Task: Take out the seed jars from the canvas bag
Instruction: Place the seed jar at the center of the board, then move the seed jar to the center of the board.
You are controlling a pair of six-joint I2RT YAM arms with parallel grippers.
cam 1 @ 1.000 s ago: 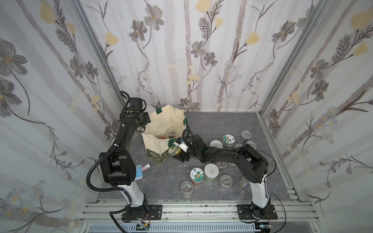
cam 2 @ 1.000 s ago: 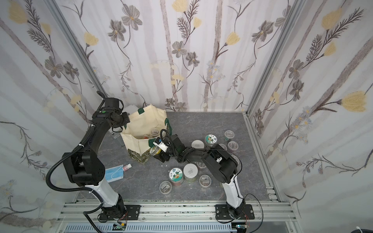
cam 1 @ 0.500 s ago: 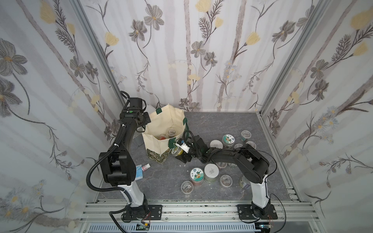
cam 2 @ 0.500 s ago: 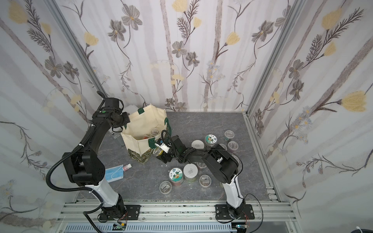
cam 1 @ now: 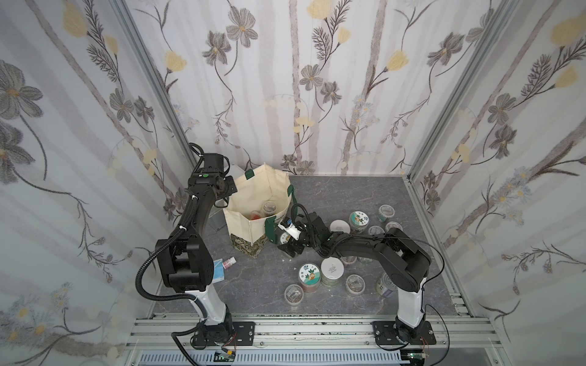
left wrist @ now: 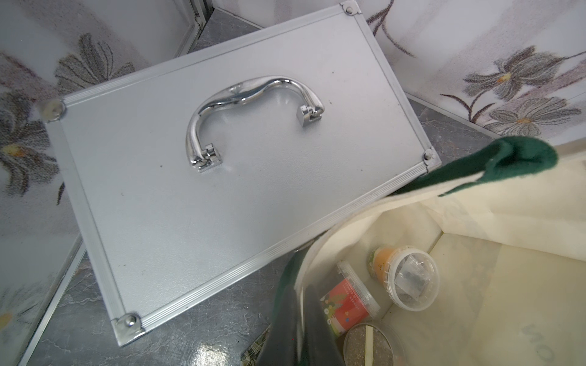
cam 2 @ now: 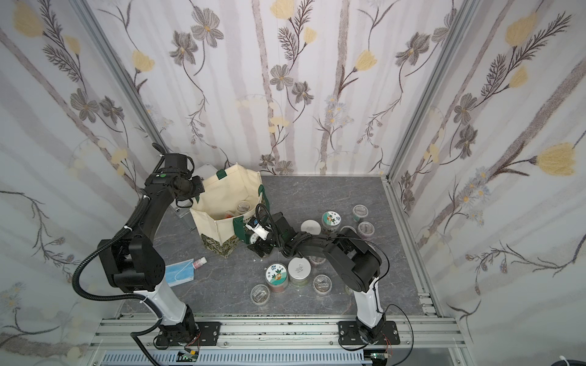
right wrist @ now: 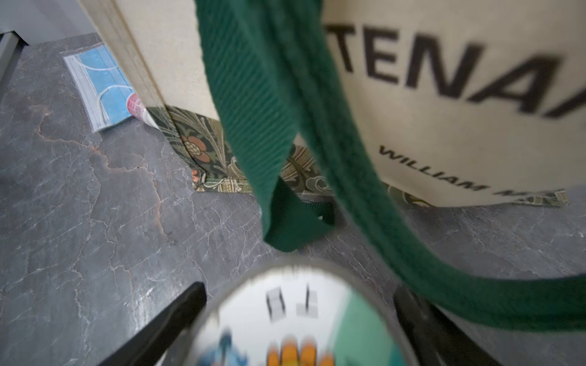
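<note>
The cream canvas bag stands open at the back left, its green handle hanging down the lettered side. My left gripper is shut on the bag's rim and holds the mouth open. Three seed jars lie inside: a clear-lidded one, a red-labelled one and one with dark seeds. My right gripper is low on the table beside the bag, open. A sticker-lidded jar stands between its fingers.
Several jars stand on the grey table right of the bag, among them a sticker-lidded one, a white-lidded one and one further back. A silver case lies behind the bag. A blue mask and pink-capped bottle lie left.
My right gripper's jaws have widened around the sticker-lidded jar beside the bag. The left arm and the bag have not moved.
</note>
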